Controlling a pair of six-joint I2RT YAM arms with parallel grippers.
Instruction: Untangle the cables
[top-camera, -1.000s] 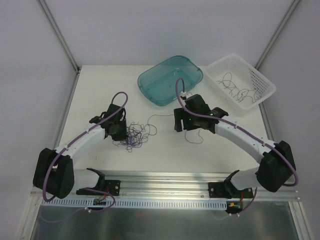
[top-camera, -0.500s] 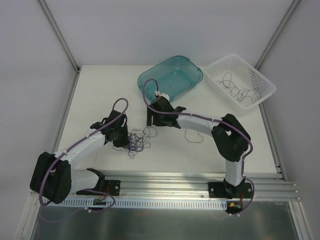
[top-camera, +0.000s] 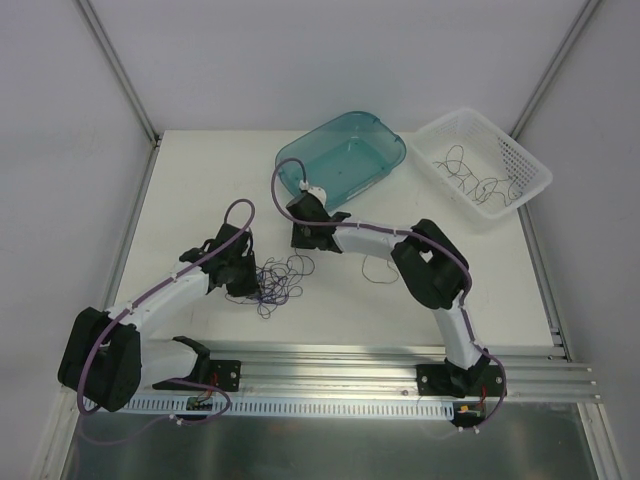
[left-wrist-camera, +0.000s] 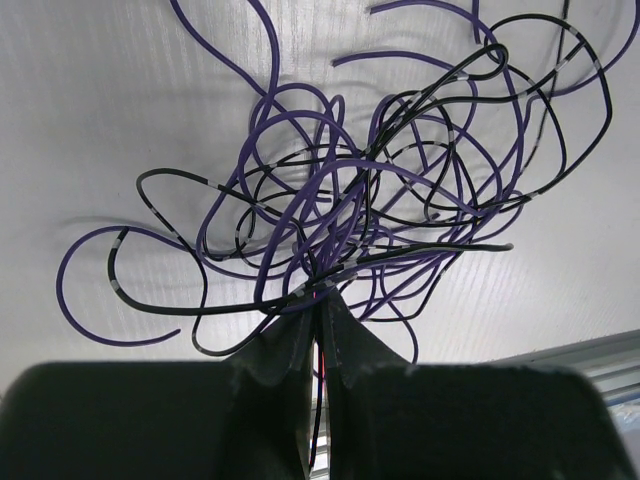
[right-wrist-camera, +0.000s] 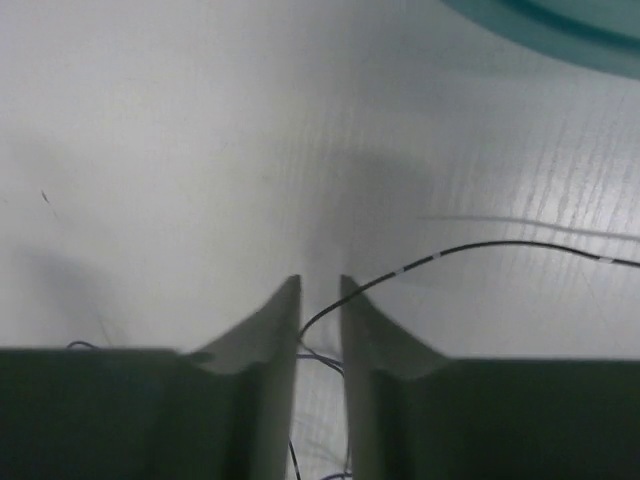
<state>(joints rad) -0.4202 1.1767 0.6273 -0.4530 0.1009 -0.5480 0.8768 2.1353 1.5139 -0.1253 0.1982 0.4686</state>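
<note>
From above, the tangle of cables (top-camera: 279, 278) sits mid-table. Only the wrist view shows our left gripper (left-wrist-camera: 318, 300) pinched together on its strands. Our right gripper (right-wrist-camera: 320, 300) has its fingers narrowly apart, with 1 black strand (right-wrist-camera: 480, 248) entering the gap. Bare table (top-camera: 190, 190) lies left, and the teal tub (top-camera: 340, 160) stands close behind.

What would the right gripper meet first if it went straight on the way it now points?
The right gripper straddles a thin black cable; beyond that, probably just the tabletop. The teal tub lies off to one side.
</note>
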